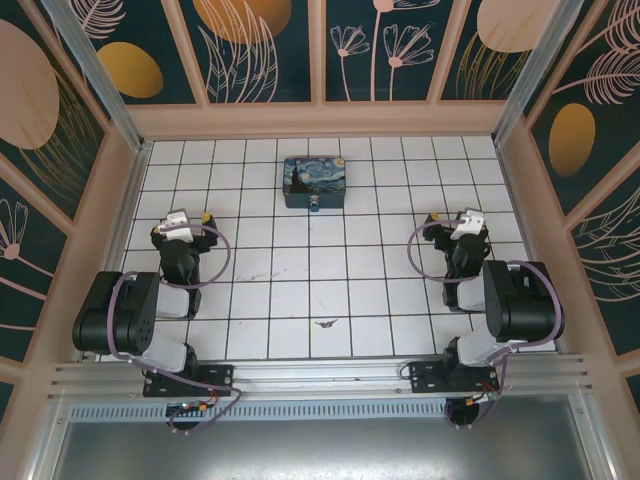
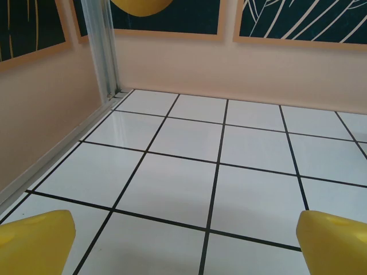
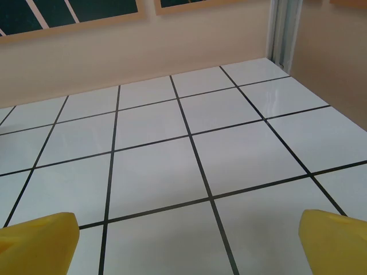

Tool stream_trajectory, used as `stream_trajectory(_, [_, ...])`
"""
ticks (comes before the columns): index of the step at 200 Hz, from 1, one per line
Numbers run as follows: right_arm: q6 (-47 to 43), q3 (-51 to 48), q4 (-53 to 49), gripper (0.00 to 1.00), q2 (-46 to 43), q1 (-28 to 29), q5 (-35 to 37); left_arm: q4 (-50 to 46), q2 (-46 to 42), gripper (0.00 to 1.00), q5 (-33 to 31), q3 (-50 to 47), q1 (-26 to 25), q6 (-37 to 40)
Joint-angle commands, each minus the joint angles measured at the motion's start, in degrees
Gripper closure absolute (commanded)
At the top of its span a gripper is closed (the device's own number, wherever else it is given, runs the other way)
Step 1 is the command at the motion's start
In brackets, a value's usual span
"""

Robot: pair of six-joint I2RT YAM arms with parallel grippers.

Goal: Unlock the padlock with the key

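The tiny blue padlock (image 1: 316, 206) sits at the front face of the blue-and-yellow painted box (image 1: 313, 180), far centre of the tiled floor. The key (image 1: 326, 323), a small dark sliver, lies on a tile near the front edge, midway between the arms. My left gripper (image 1: 186, 216) rests folded back at the left, well away from both. Its yellow fingers (image 2: 37, 243) stand wide apart with only bare tile between them, so my left gripper (image 2: 186, 246) is open. My right gripper (image 1: 456, 217) mirrors it on the right; its fingers (image 3: 335, 240) are spread and my right gripper (image 3: 186, 243) holds nothing.
Pale wooden walls (image 1: 320, 118) with decorated panels enclose the white tiled floor (image 1: 300, 270) on three sides. A metal corner post (image 2: 103, 51) stands ahead of the left gripper, another post (image 3: 284, 28) ahead of the right. Open tiles lie between the arms and the box.
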Motion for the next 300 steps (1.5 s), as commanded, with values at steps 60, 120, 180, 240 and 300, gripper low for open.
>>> stream_trajectory(60, [0.47,-0.25,2.95,0.01,-0.54,0.27,0.43,2.35,0.0,0.01,0.71,0.41,0.37,-0.35])
stream_trajectory(120, [0.73,-0.14,2.68,0.01,-0.56,-0.17,-0.42,1.67,0.22,0.01,0.86,0.96,0.44,-0.46])
stream_trajectory(180, [0.72,0.13,2.35,0.01,-0.88,-0.22,-0.65,2.0,-0.35,0.01,1.38,0.59,0.42,-0.04])
stream_trajectory(240, [13.31,20.01,-38.2,0.01,-8.96,-1.17,5.66,-17.81,-6.83,0.01,0.19,9.05,0.37,-0.45])
stream_trajectory(300, [22.54,39.52,-56.79,0.09,-1.0,1.05,-16.63,-42.22,-10.23,0.01,7.94,24.57,0.37,-16.94])
